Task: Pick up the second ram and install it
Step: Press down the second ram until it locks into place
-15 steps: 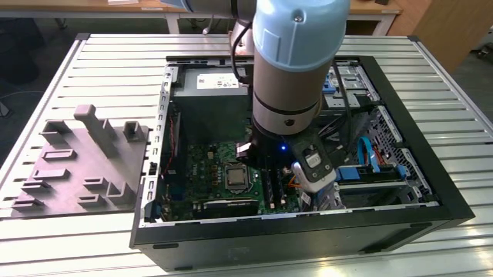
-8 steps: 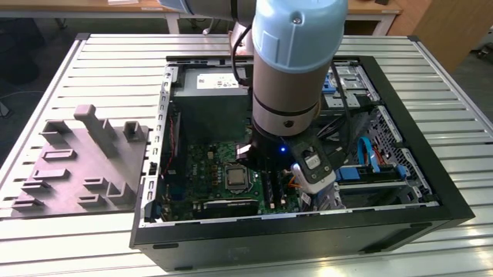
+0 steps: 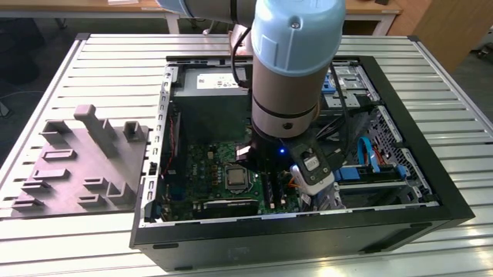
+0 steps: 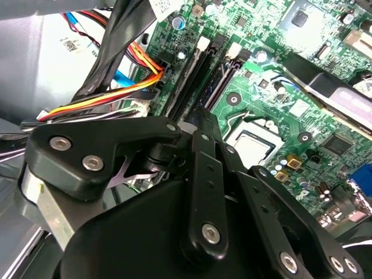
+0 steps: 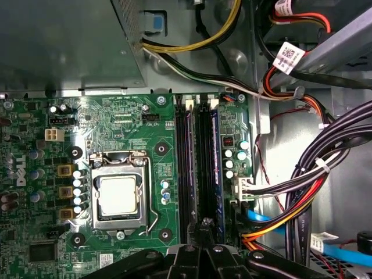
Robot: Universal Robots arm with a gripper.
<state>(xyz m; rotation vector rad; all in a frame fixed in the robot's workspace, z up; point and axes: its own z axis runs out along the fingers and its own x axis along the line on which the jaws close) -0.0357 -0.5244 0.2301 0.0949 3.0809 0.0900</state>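
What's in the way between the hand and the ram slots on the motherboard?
Nothing visible: the hand hangs right over the ram slots, and the cable bundle lies beside them, not across.

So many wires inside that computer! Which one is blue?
The flat blue cable, beside the wire bundle in the first wrist view. It is a narrow strip; the bundle's wires are thin and black, red, orange or yellow.

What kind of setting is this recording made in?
Probably a robotics lab or workshop test bench: an open computer case lies on a slatted metal table, a grey fixture block sits beside it, and wooden desks stand behind.
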